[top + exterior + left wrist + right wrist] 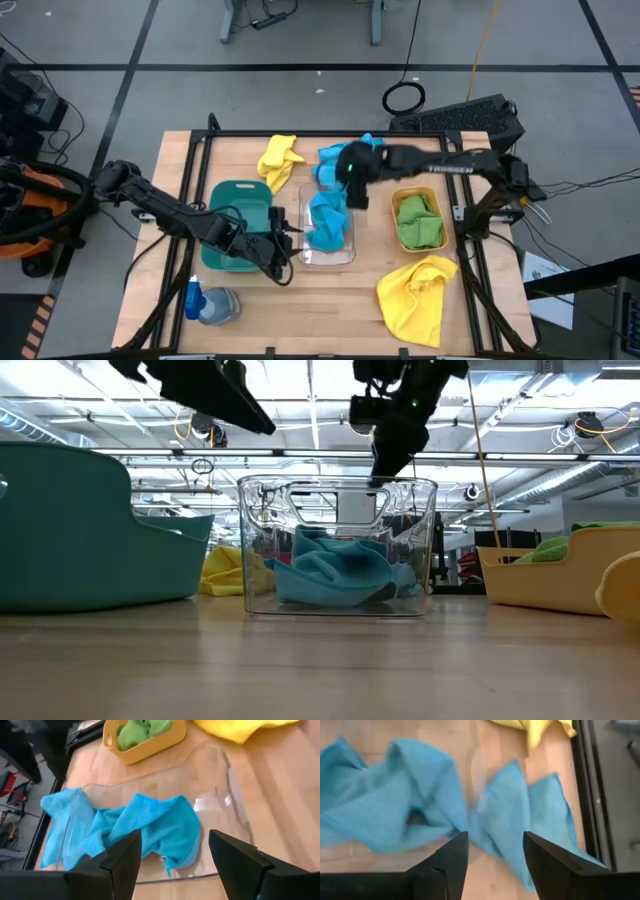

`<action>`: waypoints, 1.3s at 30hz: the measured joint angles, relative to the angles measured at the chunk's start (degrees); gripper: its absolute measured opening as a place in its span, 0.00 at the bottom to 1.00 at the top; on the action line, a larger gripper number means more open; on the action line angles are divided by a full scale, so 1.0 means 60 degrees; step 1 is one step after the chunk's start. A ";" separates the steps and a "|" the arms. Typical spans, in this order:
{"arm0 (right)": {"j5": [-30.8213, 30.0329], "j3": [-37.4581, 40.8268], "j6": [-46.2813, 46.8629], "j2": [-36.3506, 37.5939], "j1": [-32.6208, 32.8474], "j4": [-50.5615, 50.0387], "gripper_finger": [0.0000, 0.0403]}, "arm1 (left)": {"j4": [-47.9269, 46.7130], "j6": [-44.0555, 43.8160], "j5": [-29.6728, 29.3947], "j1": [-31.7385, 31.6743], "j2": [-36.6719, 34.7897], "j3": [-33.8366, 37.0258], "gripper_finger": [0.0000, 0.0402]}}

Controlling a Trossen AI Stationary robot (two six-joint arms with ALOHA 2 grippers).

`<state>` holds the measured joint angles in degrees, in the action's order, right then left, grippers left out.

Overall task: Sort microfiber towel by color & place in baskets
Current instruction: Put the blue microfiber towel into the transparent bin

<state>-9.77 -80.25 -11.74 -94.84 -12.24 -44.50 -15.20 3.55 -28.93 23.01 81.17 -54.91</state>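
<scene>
The right gripper (352,178) is hanging with its claw spread apart and nothing in it, over the far end of the clear basket (345,254) in the middle of the frame. A blue towel (328,220) is lying inside. The left gripper (283,250) is waiting just left of that basket, claw released too.

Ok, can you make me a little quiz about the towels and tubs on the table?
1. Which colour towel lies in the clear tub?
2. True or false: the orange-yellow tub holds a green towel.
3. How many yellow towels lie on the table outside the tubs?

Key:
1. Blue: the blue towel.
2. True.
3. Two: one near the dark green tub, one near the orange-yellow tub.
</scene>
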 joint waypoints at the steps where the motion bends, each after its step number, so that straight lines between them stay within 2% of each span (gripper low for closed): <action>1: 0.0154 0.0000 -0.0150 0.0054 -0.0309 -0.0098 0.45 | 0.0003 0.0004 0.0004 -0.0080 0.0000 0.0025 0.59; 5: 0.0834 0.0157 -0.0575 0.0076 -0.1468 -0.0185 0.46 | 0.0061 -0.0036 0.0018 -0.0332 0.0000 0.0050 0.59; 9: 0.1693 0.0882 -0.1088 0.0070 -0.2210 0.0317 0.52 | 0.0120 -0.0226 0.0033 -0.0404 0.0000 0.0050 0.59; 14: 0.1697 0.1986 -0.1626 0.0061 -0.2573 0.1025 0.66 | 0.0130 -0.0249 0.0035 -0.0412 0.0000 0.0054 0.59; 18: 0.1538 0.3015 -0.2140 0.0061 -0.2662 0.2597 0.76 | 0.0263 -0.0295 0.0036 -0.0412 0.0000 0.0054 0.59; 23: 0.1151 0.4150 -0.2743 0.0054 -0.2667 0.4787 0.79 | 0.0353 -0.0637 0.0036 -0.0405 0.0000 0.0054 0.59; 27: 0.1183 0.4379 -0.2624 -0.0102 -0.2765 0.5015 0.75 | 0.0380 -0.0796 0.0036 -0.0405 0.0004 0.0054 0.59; 33: 0.1642 0.4379 -0.1980 -0.0915 -0.2978 0.4902 0.61 | 0.0445 -0.0787 0.0036 -0.0405 0.0004 0.0054 0.59; 36: 0.1691 0.4360 -0.1970 -0.1277 -0.2970 0.4944 0.50 | 0.0457 -0.0769 0.0036 -0.0405 0.0004 0.0054 0.59; 39: 0.1815 0.4346 -0.1806 -0.1461 -0.2965 0.4930 0.32 | 0.0457 -0.0555 0.0062 -0.0405 0.0004 0.0054 0.59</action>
<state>1.12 -54.17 -22.57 -103.61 -30.03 -14.92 -12.46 0.22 -28.55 20.58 81.19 -54.59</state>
